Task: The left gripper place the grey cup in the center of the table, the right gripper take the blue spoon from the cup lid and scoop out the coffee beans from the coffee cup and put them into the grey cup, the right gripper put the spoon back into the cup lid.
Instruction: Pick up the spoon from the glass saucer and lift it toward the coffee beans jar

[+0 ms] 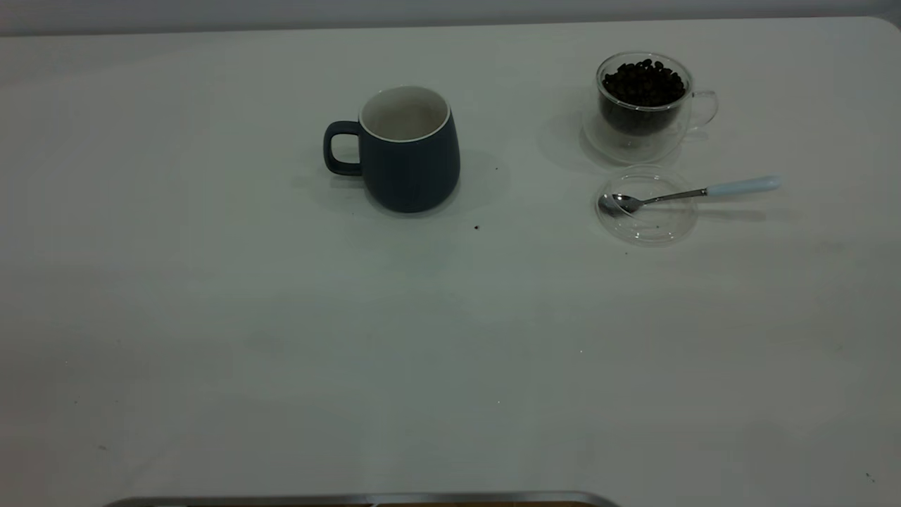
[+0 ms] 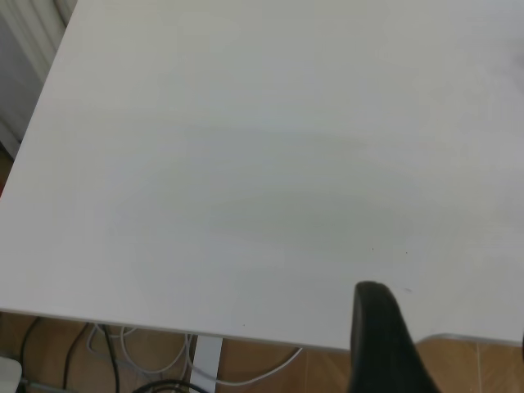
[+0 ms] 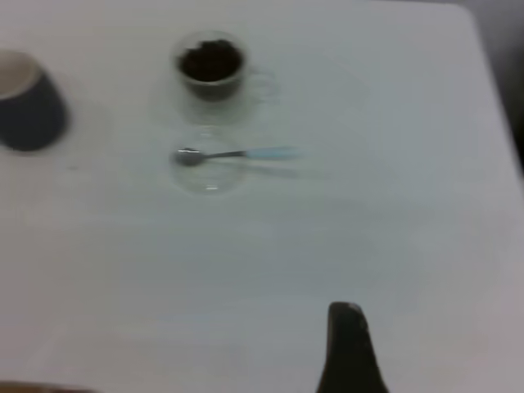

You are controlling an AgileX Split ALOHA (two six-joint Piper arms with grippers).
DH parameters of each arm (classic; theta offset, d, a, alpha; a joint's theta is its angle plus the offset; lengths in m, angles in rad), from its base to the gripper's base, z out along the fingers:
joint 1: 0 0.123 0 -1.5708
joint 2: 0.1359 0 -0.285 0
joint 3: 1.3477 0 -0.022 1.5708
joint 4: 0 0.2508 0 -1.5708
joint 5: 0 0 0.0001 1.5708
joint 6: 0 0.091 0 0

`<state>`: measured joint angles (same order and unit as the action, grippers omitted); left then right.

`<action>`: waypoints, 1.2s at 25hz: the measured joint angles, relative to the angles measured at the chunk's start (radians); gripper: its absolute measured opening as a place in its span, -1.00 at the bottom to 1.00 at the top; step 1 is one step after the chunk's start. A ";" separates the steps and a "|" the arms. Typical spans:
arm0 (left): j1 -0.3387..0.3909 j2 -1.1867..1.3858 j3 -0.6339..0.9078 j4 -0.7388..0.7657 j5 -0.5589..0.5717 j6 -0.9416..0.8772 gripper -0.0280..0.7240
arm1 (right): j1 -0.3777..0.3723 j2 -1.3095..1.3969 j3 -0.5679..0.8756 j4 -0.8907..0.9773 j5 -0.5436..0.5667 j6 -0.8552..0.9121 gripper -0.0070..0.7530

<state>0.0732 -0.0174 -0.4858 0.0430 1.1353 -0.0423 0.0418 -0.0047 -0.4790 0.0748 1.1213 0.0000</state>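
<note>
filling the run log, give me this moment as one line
mug upright mid-table, looks empty | beans in glass cup | spoon bowl in lid, handle over the rim | no gripper near the items

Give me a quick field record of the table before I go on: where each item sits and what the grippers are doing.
grey cup: upright near table centre, handle toward the left arm's side, looks empty
coffee cup: upright, filled with coffee beans
cup lid: flat on table, in front of the coffee cup
blue spoon: bowl resting in the lid, handle pointing out past its rim
left gripper: over bare table near its edge, holding nothing visible
right gripper: away from the items
</note>
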 joint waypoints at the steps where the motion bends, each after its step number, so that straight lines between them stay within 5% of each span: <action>1: 0.000 0.000 0.000 -0.001 0.000 0.000 0.34 | 0.000 0.011 0.000 0.023 0.000 0.000 0.50; 9: 0.000 0.000 0.000 -0.001 0.000 0.000 0.34 | 0.000 0.286 0.000 0.186 -0.125 -0.066 0.50; 19: 0.000 0.000 0.000 -0.001 0.000 0.003 0.34 | 0.000 0.853 0.000 0.350 -0.564 -0.379 0.50; 30: 0.000 0.000 0.000 -0.001 0.000 0.003 0.34 | 0.000 1.460 -0.019 0.821 -0.975 -0.756 0.50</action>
<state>0.0732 -0.0174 -0.4858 0.0420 1.1353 -0.0394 0.0418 1.4552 -0.4984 0.8959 0.1467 -0.7563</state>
